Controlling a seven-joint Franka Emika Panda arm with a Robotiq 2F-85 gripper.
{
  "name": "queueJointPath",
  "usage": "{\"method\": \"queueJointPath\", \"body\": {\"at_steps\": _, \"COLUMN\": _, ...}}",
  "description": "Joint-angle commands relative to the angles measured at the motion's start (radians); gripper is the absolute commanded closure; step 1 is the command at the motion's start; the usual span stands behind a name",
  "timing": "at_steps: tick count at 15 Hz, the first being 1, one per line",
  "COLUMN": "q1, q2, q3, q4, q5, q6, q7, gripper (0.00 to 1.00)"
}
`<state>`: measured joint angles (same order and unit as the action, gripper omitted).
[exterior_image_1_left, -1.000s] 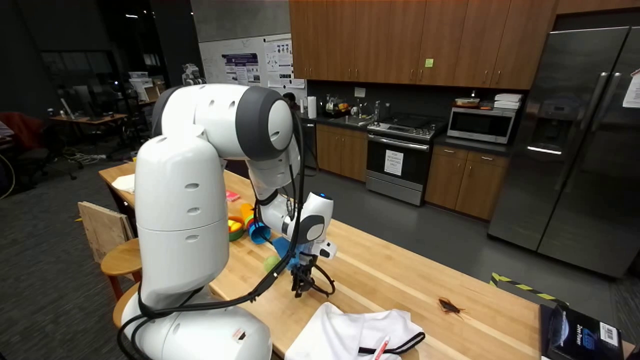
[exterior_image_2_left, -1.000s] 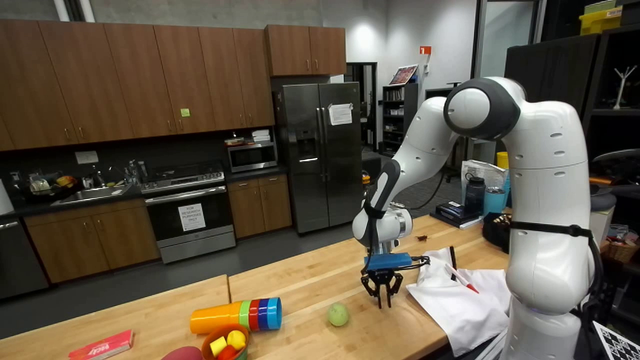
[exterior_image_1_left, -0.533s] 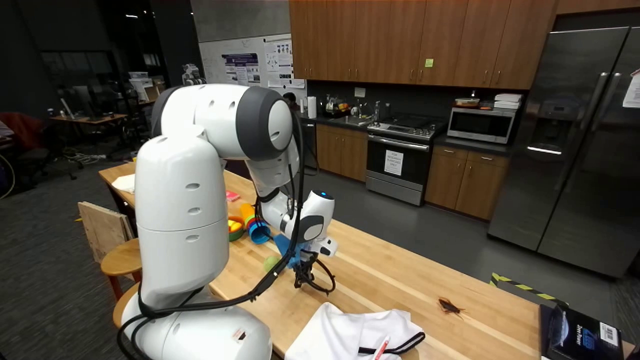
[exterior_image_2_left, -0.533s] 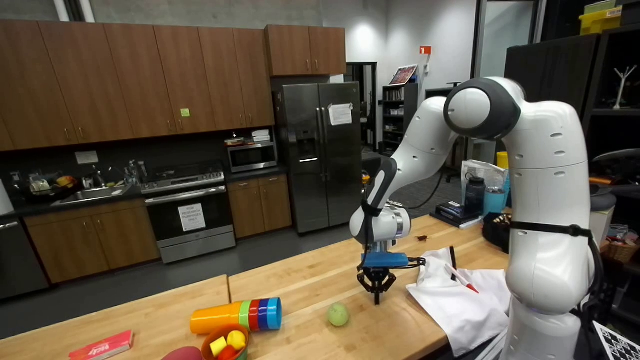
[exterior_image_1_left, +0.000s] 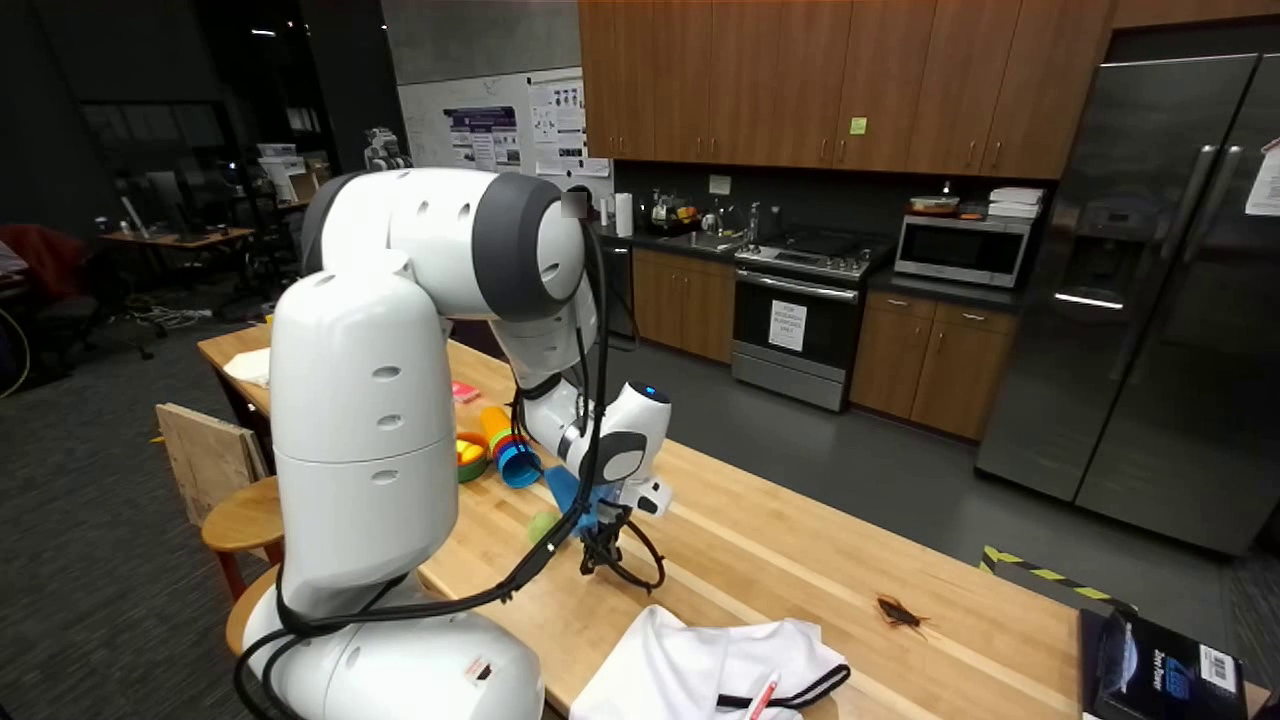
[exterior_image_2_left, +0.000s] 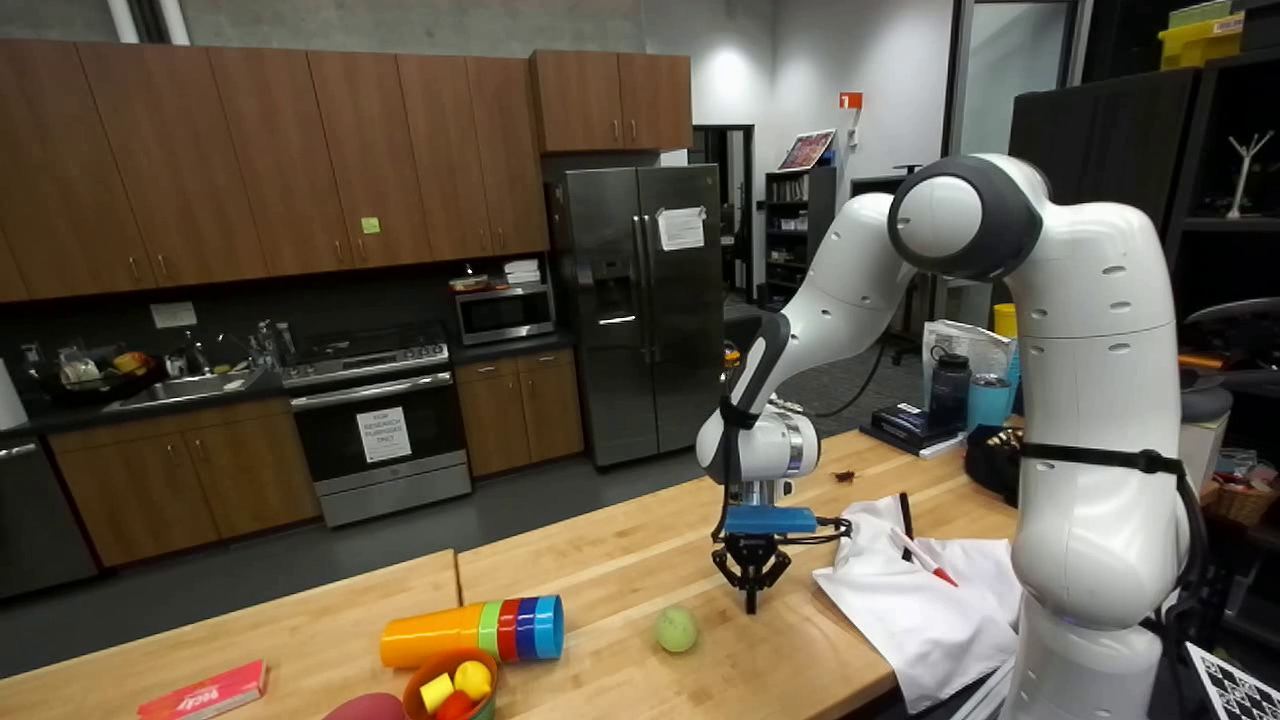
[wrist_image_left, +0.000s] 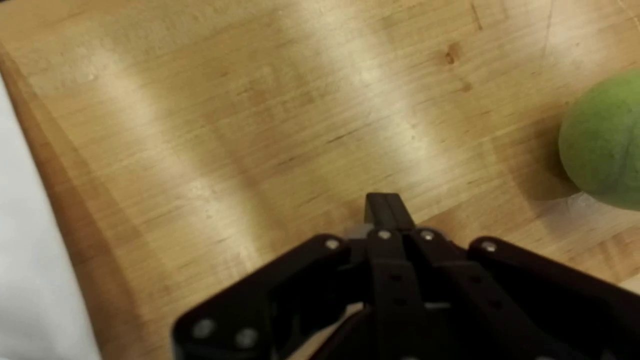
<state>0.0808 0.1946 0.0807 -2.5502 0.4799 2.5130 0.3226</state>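
My gripper (wrist_image_left: 384, 200) points down over the wooden table with its two black fingers pressed together and nothing between them. It also shows in both exterior views (exterior_image_2_left: 751, 603) (exterior_image_1_left: 590, 565). I cannot tell how far the fingertips are above the wood. A round light-green ball (wrist_image_left: 607, 142) lies on the table beside the gripper, apart from it, at the right edge of the wrist view. The ball also shows in both exterior views (exterior_image_2_left: 676, 629) (exterior_image_1_left: 543, 527). A white cloth (wrist_image_left: 35, 260) lies on the gripper's other side, also in both exterior views (exterior_image_2_left: 890, 580) (exterior_image_1_left: 690, 655).
A red-tipped pen (exterior_image_2_left: 925, 558) lies on the cloth. Nested coloured cups (exterior_image_2_left: 435, 638) lie on their side near a bowl (exterior_image_2_left: 418, 688) of yellow and red pieces. A red box (exterior_image_2_left: 205, 690) and a brown insect-like object (exterior_image_1_left: 901, 612) lie on the table. Black box (exterior_image_1_left: 1165, 670) at the end.
The gripper's fingers were apart a second ago and have closed on nothing. The gripper has shifted slightly toward the ball. The ball and cloth have not moved.
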Motion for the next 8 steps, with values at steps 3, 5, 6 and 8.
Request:
{"method": "queueJointPath", "body": {"at_steps": 3, "q1": -0.017, "q2": -0.010, "q3": 0.007, "q4": -0.005, "q5": -0.008, "q6": 0.023, "q7": -0.115, "gripper": 1.00}}
{"method": "queueJointPath", "body": {"at_steps": 5, "q1": -0.023, "q2": -0.009, "q3": 0.015, "q4": -0.007, "q5": 0.006, "q6": 0.056, "q7": -0.196, "gripper": 1.00}}
{"method": "queueJointPath", "body": {"at_steps": 6, "q1": -0.025, "q2": -0.006, "q3": 0.018, "q4": -0.007, "q5": 0.006, "q6": 0.081, "q7": -0.234, "gripper": 1.00}}
{"method": "queueJointPath", "body": {"at_steps": 8, "q1": -0.035, "q2": -0.006, "q3": 0.026, "q4": -0.007, "q5": 0.020, "q6": 0.107, "q7": -0.306, "gripper": 1.00}}
